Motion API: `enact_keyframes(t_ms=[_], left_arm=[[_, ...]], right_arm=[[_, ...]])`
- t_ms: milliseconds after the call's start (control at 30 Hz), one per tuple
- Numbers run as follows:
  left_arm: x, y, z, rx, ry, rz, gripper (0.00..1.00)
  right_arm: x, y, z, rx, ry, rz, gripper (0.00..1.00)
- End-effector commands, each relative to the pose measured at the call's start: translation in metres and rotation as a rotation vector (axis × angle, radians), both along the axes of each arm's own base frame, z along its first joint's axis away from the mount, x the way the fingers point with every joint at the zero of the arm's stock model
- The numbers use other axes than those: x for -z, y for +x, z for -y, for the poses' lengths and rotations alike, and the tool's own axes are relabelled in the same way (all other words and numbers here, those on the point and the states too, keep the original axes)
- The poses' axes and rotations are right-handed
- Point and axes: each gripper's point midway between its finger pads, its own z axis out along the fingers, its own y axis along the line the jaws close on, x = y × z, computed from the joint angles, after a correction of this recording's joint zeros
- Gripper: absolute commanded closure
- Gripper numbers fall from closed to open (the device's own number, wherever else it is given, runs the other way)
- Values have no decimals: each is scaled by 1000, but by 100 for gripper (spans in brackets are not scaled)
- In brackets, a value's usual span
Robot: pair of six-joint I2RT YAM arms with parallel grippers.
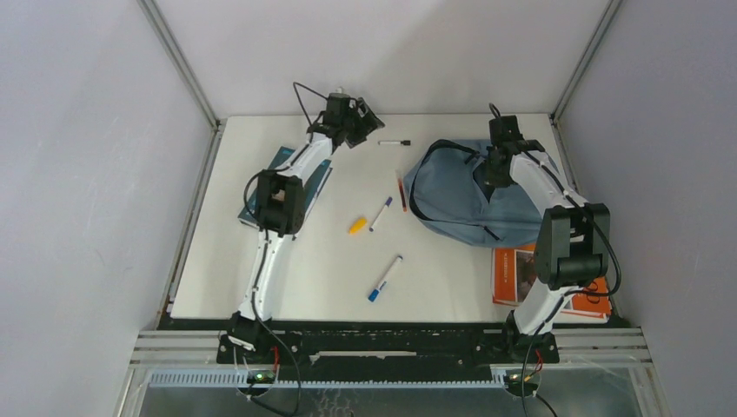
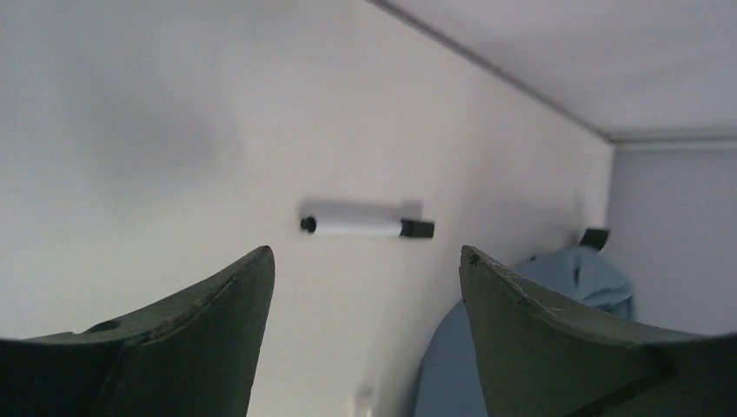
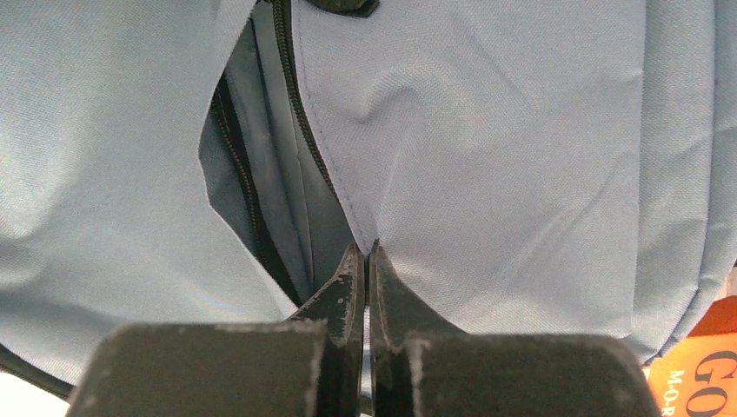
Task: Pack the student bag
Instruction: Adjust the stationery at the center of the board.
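Observation:
The student bag (image 1: 461,204), grey-blue with black zipper lines, lies at the right of the table. In the right wrist view the bag (image 3: 504,156) fills the frame, its zipper parted over a dark opening. My right gripper (image 1: 497,174) is on top of the bag; its fingertips (image 3: 366,248) are shut on the fabric edge of the opening. My left gripper (image 1: 369,117) is open and empty at the far middle of the table. A white marker with a black cap (image 1: 394,142) lies just beyond its open fingers in the left wrist view (image 2: 365,228).
A red pen (image 1: 401,193), a blue-capped marker (image 1: 381,213), a small yellow object (image 1: 357,225) and another blue-capped marker (image 1: 384,278) lie mid-table. A teal book (image 1: 291,178) lies under the left arm. Orange books (image 1: 521,274) lie by the right arm's base. Walls stand close behind.

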Motion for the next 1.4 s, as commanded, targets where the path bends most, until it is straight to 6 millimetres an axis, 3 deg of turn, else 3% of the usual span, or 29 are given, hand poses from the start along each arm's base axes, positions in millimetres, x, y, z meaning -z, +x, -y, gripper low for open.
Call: enact_keyframes(t_ms=[0, 233, 433, 600, 733, 1133, 1367], left_arm=[[-77, 38, 30, -122, -302, 174, 18], [-59, 69, 26, -292, -487, 185, 14], [-34, 77, 28, -377, -524, 171, 12], [-10, 59, 50, -307, -510, 71, 16], [-4, 42, 58, -232, -476, 16, 19], [17, 9, 56, -111, -301, -48, 26], [23, -11, 42, -40, -18, -26, 26]], right_arm=[[7, 5, -10, 1, 31, 3, 100], [16, 4, -15, -6, 56, -24, 100], [18, 2, -14, -5, 50, -33, 100], [18, 5, -15, -5, 54, -36, 100], [20, 6, -17, -7, 55, -41, 100], [18, 6, -22, -23, 57, -39, 100], [20, 6, -29, -42, 68, -42, 100]])
